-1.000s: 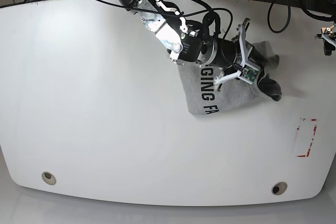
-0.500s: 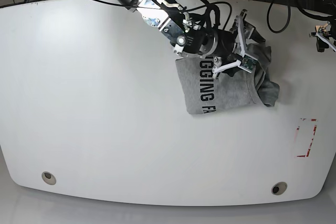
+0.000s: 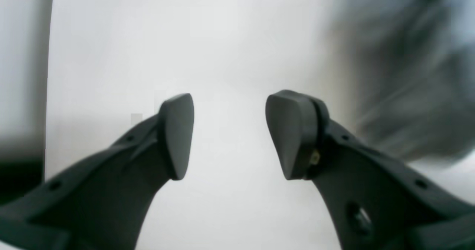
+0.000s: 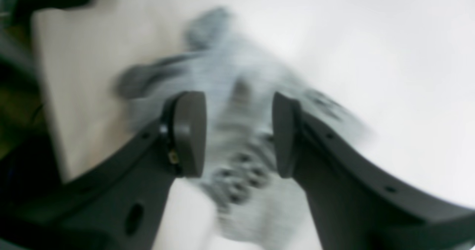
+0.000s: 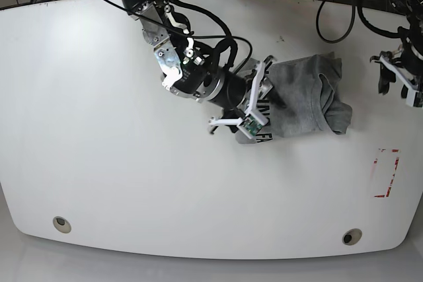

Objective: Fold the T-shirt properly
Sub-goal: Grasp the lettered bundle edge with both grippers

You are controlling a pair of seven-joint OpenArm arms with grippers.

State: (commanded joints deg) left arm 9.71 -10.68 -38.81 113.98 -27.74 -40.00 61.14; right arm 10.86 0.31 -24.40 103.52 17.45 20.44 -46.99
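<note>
The grey T-shirt point(image 5: 307, 94) lies crumpled right of the table's middle, bunched at its right end, with a bit of black lettering showing at its lower left edge. My right gripper point(image 5: 254, 97) hovers open over the shirt's left edge. In the right wrist view the right gripper point(image 4: 239, 135) has blurred T-shirt point(image 4: 222, 68) cloth below its parted fingers, and nothing is held. My left gripper point(image 5: 394, 85) is open at the table's right edge, away from the shirt. In the left wrist view the left gripper point(image 3: 230, 135) is empty over bare table, with the T-shirt point(image 3: 408, 75) blurred at upper right.
The white table point(image 5: 106, 130) has a red-outlined mark point(image 5: 385, 173) near its right front. Two round holes point(image 5: 61, 222) point(image 5: 351, 236) sit along the front edge. Black cables point(image 5: 330, 4) hang along the back edge.
The right arm has swung left, from the shirt's right part to its left edge. The left gripper has come down and inward along the right edge. The shirt has stayed roughly in place.
</note>
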